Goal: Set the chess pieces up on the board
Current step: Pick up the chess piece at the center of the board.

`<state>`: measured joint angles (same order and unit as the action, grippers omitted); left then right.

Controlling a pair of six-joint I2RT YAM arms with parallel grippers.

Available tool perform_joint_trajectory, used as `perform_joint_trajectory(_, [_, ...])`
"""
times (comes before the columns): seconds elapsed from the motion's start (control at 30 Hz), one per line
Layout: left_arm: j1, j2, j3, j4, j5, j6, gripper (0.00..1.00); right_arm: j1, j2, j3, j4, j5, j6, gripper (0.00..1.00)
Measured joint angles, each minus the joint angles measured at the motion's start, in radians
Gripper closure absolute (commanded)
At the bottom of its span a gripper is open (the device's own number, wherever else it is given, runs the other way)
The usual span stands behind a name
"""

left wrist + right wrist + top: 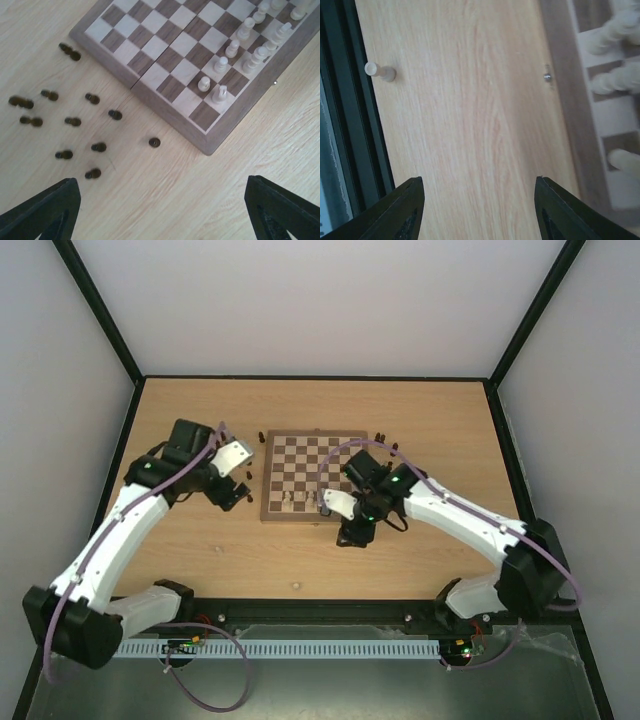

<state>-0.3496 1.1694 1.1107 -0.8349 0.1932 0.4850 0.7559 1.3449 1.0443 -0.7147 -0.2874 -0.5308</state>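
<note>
item: chess set-up, part done.

- board (312, 477): centre of the tabletop (420, 560), between the two arms. pale chessmen (295, 500) stand on its near rows. the far rows are bare.
- dark chessmen (75, 121): scattered on the tabletop just left of the board, none on a square. a few more sit by the far right corner (385, 440).
- stray pale chessman (380, 71): standing upright near the front edge of the tabletop, well apart from the board.
- left gripper (160, 210): jaws wide apart, nothing held, above the dark scatter.
- right gripper (480, 210): jaws parted, nothing held, over bare wood beside the board's near rim (565, 100).

handling note (judgement): the next job is likely a dark piece for the far rows.
- the lone dark chessman (154, 142) nearest the board corner is the best pick, since its neighbours are too far to be knocked.
- centre the jaws over it, come straight down and close gently, as the piece is tiny and could squirt out.
- carry it high over the standing pale men.

surface: light wood-grain laminate, smooth, so pieces may roll.
room: black frame (110, 330) and plain pale walls (320, 300) on three sides.
</note>
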Motion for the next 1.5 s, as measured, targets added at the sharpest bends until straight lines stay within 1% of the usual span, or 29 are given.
perform_joint_trajectory(0.1, [0.063, -0.093, -0.05, -0.01, 0.023, -0.002, 0.01, 0.056, 0.08, 0.013, 0.006, -0.002, 0.0, 0.4])
perform_joint_trajectory(0.27, [0.138, -0.202, -0.108, -0.021, 0.045, 0.0, 0.01, 0.209, 0.164, 0.013, 0.038, 0.01, 0.012, 0.43])
perform_joint_trajectory(0.43, [0.201, -0.23, -0.143, -0.026, 0.076, 0.004, 0.01, 0.332, 0.229, 0.013, 0.089, 0.037, 0.024, 0.44])
perform_joint_trajectory(0.63, [0.239, -0.23, -0.159, -0.027, 0.105, 0.013, 0.01, 0.425, 0.281, 0.013, 0.157, 0.095, 0.044, 0.44])
perform_joint_trajectory(0.83, [0.262, -0.217, -0.17, -0.024, 0.13, 0.032, 0.01, 0.463, 0.356, 0.031, 0.225, 0.137, 0.069, 0.48])
perform_joint_trajectory(0.97, [0.274, -0.211, -0.183, -0.023, 0.142, 0.045, 0.01, 0.47, 0.396, 0.058, 0.233, 0.144, 0.072, 0.49])
perform_joint_trajectory(1.23, [0.304, -0.2, -0.197, -0.023, 0.165, 0.069, 0.01, 0.505, 0.413, 0.097, 0.237, 0.139, 0.071, 0.51])
perform_joint_trajectory(1.5, [0.323, -0.18, -0.198, -0.022, 0.178, 0.089, 0.01, 0.519, 0.423, 0.098, 0.229, 0.138, 0.069, 0.59])
